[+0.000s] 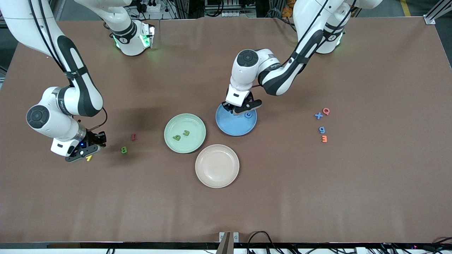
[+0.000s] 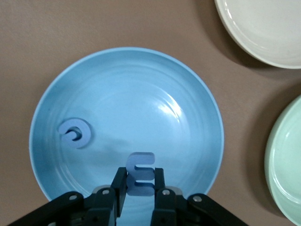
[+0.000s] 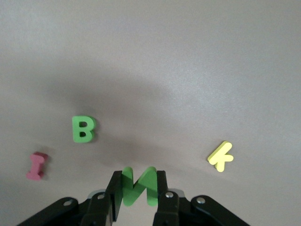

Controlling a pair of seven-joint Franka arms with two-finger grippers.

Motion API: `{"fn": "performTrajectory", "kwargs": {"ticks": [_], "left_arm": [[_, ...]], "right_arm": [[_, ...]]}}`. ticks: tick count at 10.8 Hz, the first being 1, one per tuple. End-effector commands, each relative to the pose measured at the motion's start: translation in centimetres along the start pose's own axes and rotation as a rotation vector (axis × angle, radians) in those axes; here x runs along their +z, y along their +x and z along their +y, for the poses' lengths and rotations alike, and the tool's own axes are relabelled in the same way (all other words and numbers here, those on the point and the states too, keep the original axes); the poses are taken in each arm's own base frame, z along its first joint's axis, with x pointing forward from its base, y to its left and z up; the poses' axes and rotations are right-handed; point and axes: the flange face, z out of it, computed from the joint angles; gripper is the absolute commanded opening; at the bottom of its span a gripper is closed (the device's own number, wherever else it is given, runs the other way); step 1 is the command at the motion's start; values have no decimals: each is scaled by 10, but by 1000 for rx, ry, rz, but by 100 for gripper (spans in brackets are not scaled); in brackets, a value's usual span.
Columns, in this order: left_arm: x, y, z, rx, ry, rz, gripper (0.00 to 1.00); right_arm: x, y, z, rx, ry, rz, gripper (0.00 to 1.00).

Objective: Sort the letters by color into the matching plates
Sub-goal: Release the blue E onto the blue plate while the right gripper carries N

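The left claw (image 2: pixel 140 188) hangs over the round medium-blue plate (image 1: pixel 236 127), its fingers pinched on a chunky blue foam letter E (image 2: pixel 140 173). Just beside the claw, a blue foam letter G (image 2: pixel 75 133) lies flat in that plate.

The right claw (image 3: pixel 137 193) is low over the brown counter (image 1: pixel 317 190) near the right arm's end, its fingers clamped on a green foam letter N (image 3: pixel 138 184). Near it on the counter lie a green foam letter B (image 1: pixel 124 150), a red-pink foam letter I (image 1: pixel 133 137) and a yellow foam letter K (image 3: pixel 221 156).

The round pale mint-green plate (image 1: pixel 185 146) sits next to the blue plate and holds two green foam letters (image 1: pixel 181 135). A beige-pink plate (image 1: pixel 217 178) sits close to it.

Toward the left arm's end of the counter, well apart from both claws, lie a blue foam X (image 1: pixel 318 115) and a blue foam 9-shaped piece (image 1: pixel 322 129), with a red foam Q (image 1: pixel 326 111) and an orange foam piece (image 1: pixel 324 139) beside them.
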Motion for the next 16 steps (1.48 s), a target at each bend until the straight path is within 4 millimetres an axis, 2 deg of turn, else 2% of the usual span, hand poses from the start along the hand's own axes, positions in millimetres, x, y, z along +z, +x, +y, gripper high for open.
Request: {"fn": "performTrajectory", "kwargs": {"ticks": [1, 3, 5, 7, 8, 9, 13, 14, 15, 16], "left_arm": [[3, -5, 8, -10, 6, 11, 0], [7, -6, 7, -12, 10, 7, 0], [22, -17, 5, 8, 31, -5, 0], [32, -17, 5, 3, 40, -14, 0], [31, -13, 7, -1, 34, -11, 19], [30, -12, 9, -2, 31, -10, 99], [16, 6, 7, 19, 45, 16, 100], [2, 31, 1, 55, 50, 38, 100], [-7, 46, -5, 75, 68, 46, 100], [-13, 50, -6, 77, 82, 53, 100]], "right_arm": [[-7, 16, -30, 187, 7, 3, 31], [-8, 29, -59, 310, 16, 6, 31], [-8, 40, -91, 418, 27, 5, 31], [-9, 48, -121, 515, 36, 3, 31], [-8, 53, -139, 554, 39, -1, 34], [-7, 56, -155, 592, 40, -4, 34], [-8, 68, -235, 658, 64, -15, 33], [-7, 69, -254, 671, 69, -20, 33], [0, 69, -272, 686, 68, -33, 33], [9, 71, -292, 696, 66, -48, 33]]}}
